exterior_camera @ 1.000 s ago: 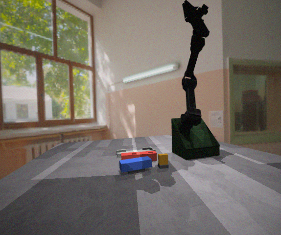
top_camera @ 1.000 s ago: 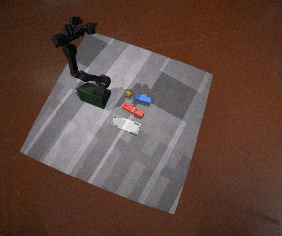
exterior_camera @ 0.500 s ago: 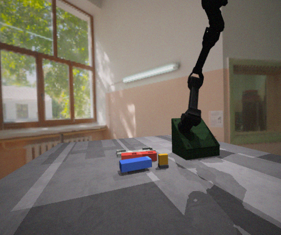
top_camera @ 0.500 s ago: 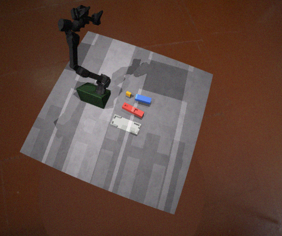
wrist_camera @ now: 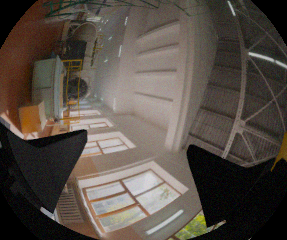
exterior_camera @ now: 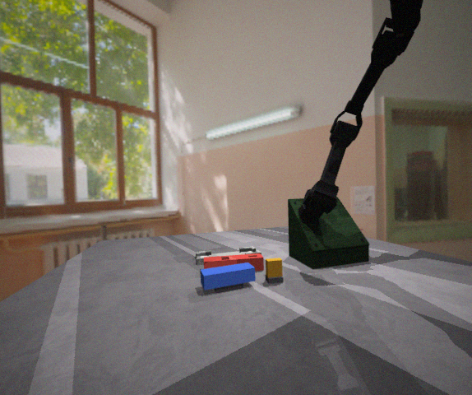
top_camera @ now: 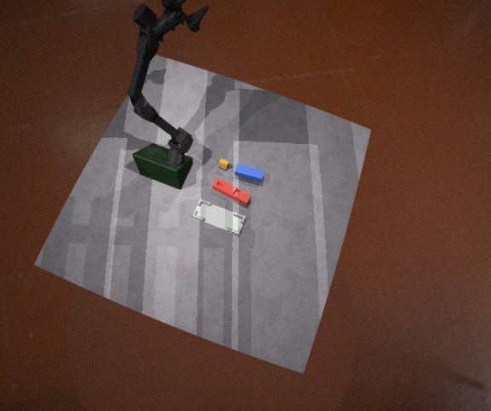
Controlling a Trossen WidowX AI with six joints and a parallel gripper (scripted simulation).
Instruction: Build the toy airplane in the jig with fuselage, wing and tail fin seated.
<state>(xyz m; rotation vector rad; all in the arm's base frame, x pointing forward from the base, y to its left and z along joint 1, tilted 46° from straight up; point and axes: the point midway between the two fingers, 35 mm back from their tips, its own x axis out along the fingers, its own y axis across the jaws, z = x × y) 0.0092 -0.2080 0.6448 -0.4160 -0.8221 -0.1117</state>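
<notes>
Gripper [top_camera: 202, 20] [wrist_camera: 138, 144] open, nothing in it, arm up high; red fuselage [top_camera: 231, 191] [exterior_camera: 233, 262] beside pale jig [top_camera: 218, 217] [exterior_camera: 199, 257], not seated.

Red fuselage [top_camera: 227, 190] [exterior_camera: 244, 262] apparently matt plastic, smooth.

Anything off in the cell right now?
Gripper is wide open, raised far from the parts, facing windows and ceiling; odd for assembly. Fuselage lies beside the cradle, undamaged as far as visible.

a tall window [exterior_camera: 92, 102] [wrist_camera: 134, 200] with brown frame, a lit tube lamp [exterior_camera: 253, 123] on the wall, a radiator [exterior_camera: 68, 250] below the window, a paper sheet [exterior_camera: 363, 199]
</notes>
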